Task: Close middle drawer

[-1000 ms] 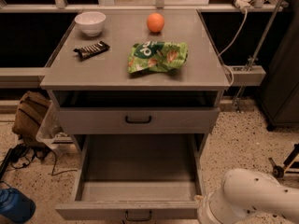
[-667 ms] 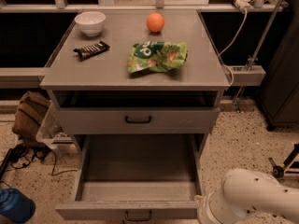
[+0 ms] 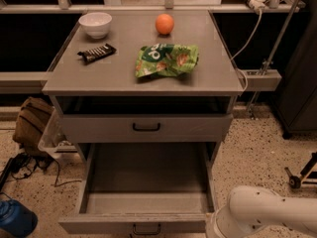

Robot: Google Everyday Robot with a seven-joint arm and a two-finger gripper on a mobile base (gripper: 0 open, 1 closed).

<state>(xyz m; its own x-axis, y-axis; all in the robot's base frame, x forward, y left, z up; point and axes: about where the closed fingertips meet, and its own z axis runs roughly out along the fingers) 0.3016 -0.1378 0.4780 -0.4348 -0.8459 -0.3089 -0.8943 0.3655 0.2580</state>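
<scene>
Dim overhead light hits the cabinet top (image 3: pixel 124 68), middle drawer (image 3: pixel 146 177) sunk in shadow (murky inside); arm (image 3: pixel 257 214) glowing lower right, gripper out of frame.

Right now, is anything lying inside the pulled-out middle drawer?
No, the middle drawer shows only its bare grey tray; the gripper is out of view, with just the white arm at lower right.

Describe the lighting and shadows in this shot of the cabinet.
Camera view: dim light from above, evenly on the cabinet top; soft shadow under the chip bag; the recess above the upper drawer near black; the open middle drawer shaded inside; the white arm at lower right brightest, its gripper out of frame.
</scene>
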